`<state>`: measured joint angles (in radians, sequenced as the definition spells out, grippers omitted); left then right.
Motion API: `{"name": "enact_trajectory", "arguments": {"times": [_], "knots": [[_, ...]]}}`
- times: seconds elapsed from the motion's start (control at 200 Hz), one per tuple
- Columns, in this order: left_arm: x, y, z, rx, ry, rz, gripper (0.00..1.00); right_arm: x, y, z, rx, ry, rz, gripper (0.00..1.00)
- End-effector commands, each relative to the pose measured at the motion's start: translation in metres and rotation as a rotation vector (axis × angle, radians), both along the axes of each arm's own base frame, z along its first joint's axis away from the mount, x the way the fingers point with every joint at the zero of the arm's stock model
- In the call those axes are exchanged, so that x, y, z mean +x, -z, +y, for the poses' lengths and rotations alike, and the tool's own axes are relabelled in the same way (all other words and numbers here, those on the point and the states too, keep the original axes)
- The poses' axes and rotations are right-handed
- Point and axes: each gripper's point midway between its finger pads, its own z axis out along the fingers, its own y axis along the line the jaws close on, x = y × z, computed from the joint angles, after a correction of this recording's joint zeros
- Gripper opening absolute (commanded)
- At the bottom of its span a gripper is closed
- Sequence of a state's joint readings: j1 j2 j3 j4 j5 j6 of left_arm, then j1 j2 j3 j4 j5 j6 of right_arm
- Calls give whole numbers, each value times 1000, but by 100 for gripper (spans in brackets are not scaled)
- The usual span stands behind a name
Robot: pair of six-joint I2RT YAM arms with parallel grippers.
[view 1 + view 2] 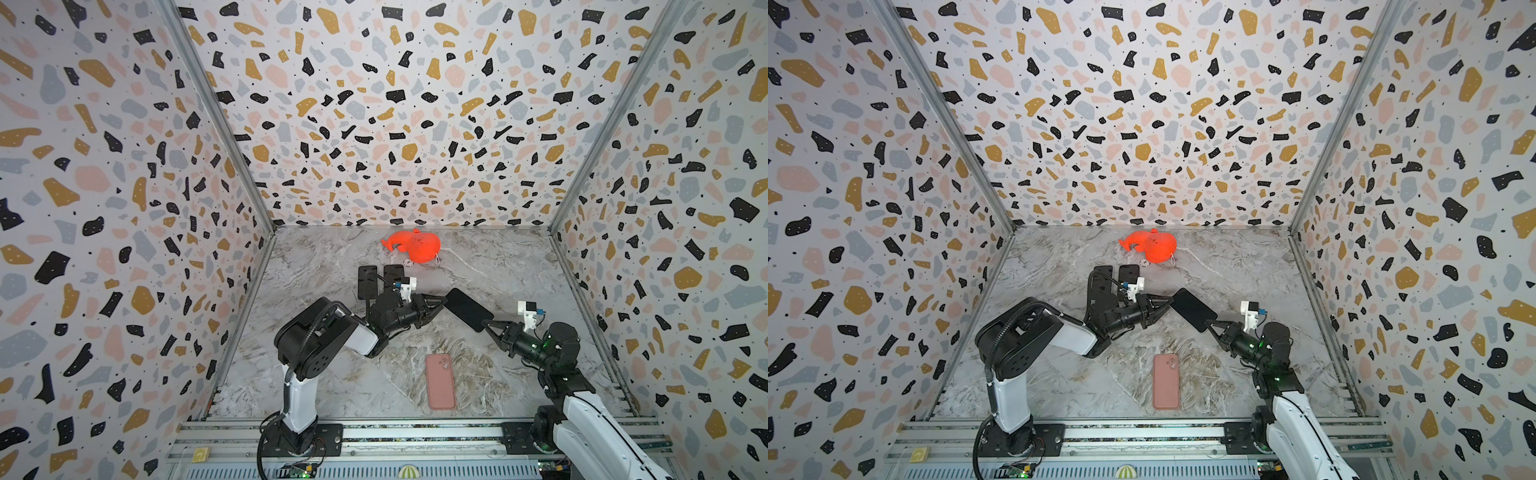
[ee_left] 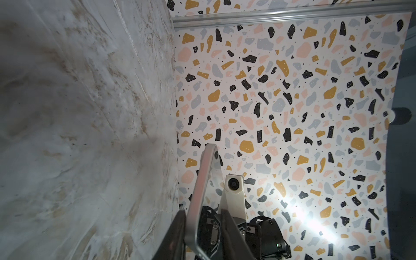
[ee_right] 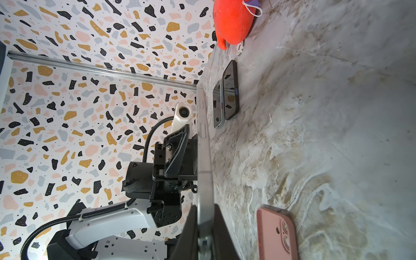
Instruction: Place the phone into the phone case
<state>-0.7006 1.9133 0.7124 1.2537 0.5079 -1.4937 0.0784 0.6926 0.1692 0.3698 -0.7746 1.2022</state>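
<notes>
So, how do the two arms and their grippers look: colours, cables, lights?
The left arm and right arm have white shells and black joint housings. The left gripper and right gripper are black, with two tapered fingers and a white camera mount behind. A black ribbed cable runs along the left arm; green lights glow on the right.

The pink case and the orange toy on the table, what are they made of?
The pink case looks like matte silicone or soft plastic: an even, dull surface with no glare. The orange toy seems to be stuffed plush fabric: rounded, puffy shape and soft outline.
</notes>
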Motion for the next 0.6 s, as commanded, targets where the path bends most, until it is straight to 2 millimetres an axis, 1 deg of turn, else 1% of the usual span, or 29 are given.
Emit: {"name": "enact_trajectory", "arguments": {"times": [0.0, 0.065, 0.145, 0.18, 0.24, 0.26, 0.285, 0.34, 0.435, 0.596], "knots": [[-4, -14, 9, 49, 6, -124, 43, 7, -16, -6, -36, 15, -49, 1], [-6, -1, 15, 165, 21, -155, 48, 8, -17, -9, -54, 19, -49, 1], [-10, 19, 23, 380, 67, -230, 52, 8, -15, -12, -69, 22, -45, 0], [-13, 29, 29, 508, 101, -280, 52, 7, -13, -14, -76, 21, -42, 0], [-18, 37, 39, 695, 152, -369, 52, 6, -11, -15, -88, 13, -49, 0], [-22, 43, 44, 766, 176, -380, 52, 6, -10, -15, -95, 13, -48, 0], [-25, 45, 46, 824, 203, -405, 52, 6, -8, -16, -105, 14, -45, 0], [-32, 45, 48, 917, 244, -459, 52, 6, -4, -17, -122, 12, -43, 0], [-43, 54, 51, 1082, 318, -545, 50, 6, 2, -19, -143, 6, -31, 0], [-58, 68, 48, 1237, 436, -630, 46, 7, 7, -20, -163, -8, -21, 0]]}}
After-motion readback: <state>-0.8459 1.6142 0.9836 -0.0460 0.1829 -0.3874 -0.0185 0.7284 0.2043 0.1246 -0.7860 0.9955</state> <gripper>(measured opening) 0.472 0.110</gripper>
